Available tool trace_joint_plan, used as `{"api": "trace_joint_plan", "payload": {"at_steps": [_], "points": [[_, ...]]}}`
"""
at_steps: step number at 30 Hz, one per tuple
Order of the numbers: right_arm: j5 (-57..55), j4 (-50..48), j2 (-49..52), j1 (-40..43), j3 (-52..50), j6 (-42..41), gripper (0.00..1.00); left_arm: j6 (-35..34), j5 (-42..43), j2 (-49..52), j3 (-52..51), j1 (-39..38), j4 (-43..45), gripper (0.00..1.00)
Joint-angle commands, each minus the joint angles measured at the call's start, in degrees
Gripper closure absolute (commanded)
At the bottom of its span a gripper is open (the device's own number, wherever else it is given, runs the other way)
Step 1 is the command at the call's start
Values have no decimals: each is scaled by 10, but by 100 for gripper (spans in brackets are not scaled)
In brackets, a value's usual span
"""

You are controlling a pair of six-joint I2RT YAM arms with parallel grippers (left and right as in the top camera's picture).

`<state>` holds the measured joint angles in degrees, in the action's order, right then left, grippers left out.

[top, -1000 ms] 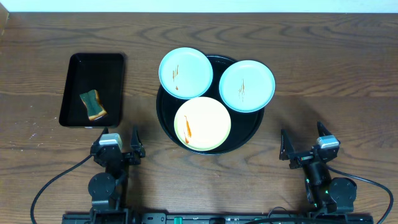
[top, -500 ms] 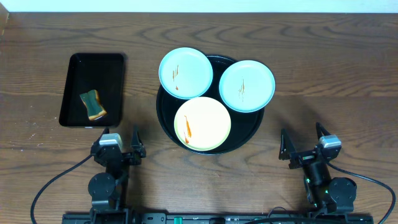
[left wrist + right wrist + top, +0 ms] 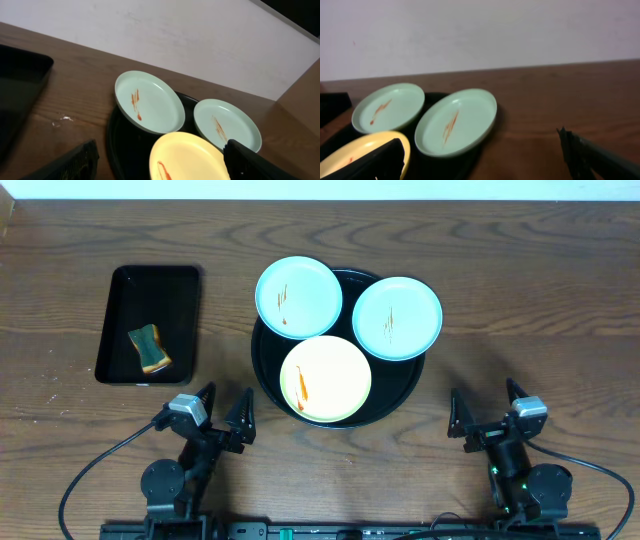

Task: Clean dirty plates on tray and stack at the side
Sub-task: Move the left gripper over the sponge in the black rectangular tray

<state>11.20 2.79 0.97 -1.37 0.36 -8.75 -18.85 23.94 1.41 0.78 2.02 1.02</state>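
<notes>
The round black tray point(image 3: 268, 376) sits mid-table and holds three plates with orange-brown streaks. The left mint plate point(image 3: 298, 297) and the right mint plate point(image 3: 397, 318) overhang the tray's back rim. The yellow plate point(image 3: 326, 379) lies at the front. My left gripper point(image 3: 222, 412) is open and empty, near the front edge, left of the tray and turned toward it. My right gripper point(image 3: 487, 408) is open and empty at the front right. The left wrist view shows the tray point(image 3: 114, 145) and all three plates point(image 3: 149, 101) point(image 3: 227, 124) point(image 3: 187, 157). The right wrist view shows them too point(image 3: 388, 107) point(image 3: 455, 121) point(image 3: 360, 150).
A rectangular black tray point(image 3: 120, 330) stands at the left with a yellow-green sponge point(image 3: 149, 349) in it. Its corner shows in the left wrist view point(image 3: 20, 85). A pale wall runs behind the table's far edge.
My left gripper has swung right, toward the round tray. The right gripper, the plates and the sponge have not moved.
</notes>
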Motion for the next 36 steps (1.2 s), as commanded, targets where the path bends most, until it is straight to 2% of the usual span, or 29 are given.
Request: {"api": "trace_joint_plan", "payload": {"at_steps": [1,13,15,19,22,25,28,36], "points": [[6,5,-1,-4,0,-2,1,-12,20,0,-5,-2,-30,19],[6,5,-1,-4,0,-2,1,-22,21,1,-5,-2,-19,19],[7,4,-1,-4,0,-2,1,-30,25,1,-5,-2,7,19],[6,5,-1,-4,0,-2,1,-29,41,1,1,-2,119,19],[4,4,-1,-4,0,-2,1,-18,24,4,30,3,130,19],[-2,5,-1,-4,0,-2,1,21,19,30,69,17,96,19],[-2,2,-1,-4,0,-3,1,40,-10,89,130,40,15,19],[14,4,-1,-4,0,-11,1,154,-19,355,383,95,-210,19]]}}
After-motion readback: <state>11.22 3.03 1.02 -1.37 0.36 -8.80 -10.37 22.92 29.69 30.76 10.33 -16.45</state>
